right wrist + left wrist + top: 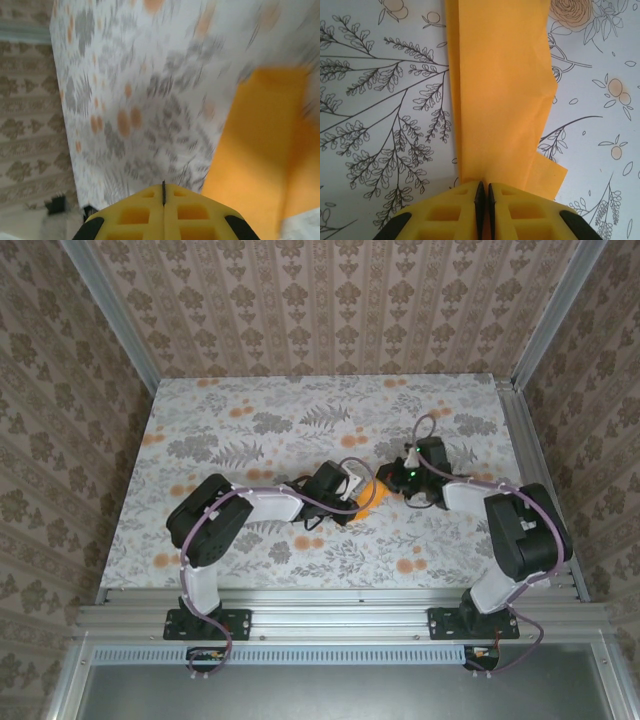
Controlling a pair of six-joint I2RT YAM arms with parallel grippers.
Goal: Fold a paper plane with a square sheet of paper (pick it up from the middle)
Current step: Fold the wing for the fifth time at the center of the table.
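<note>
The square sheet of paper (500,100) is bright orange and folded into a long narrow layered strip. It runs away from my left gripper (483,187) over the floral table, with a stepped flap at its near right. The left jaws are part open at its near end. From above, the paper (371,494) shows as a small orange patch between the two grippers at the table's middle. My left gripper (352,502) is at its left side. My right gripper (396,480) is at its right side. The right gripper (163,188) is shut with nothing in it, and the orange paper (260,150) lies blurred to its right.
The table (250,420) has a white cloth printed with grey leaves and small orange flowers. Aluminium rails (540,470) edge it at the sides and front. Patterned walls close in the back and both sides.
</note>
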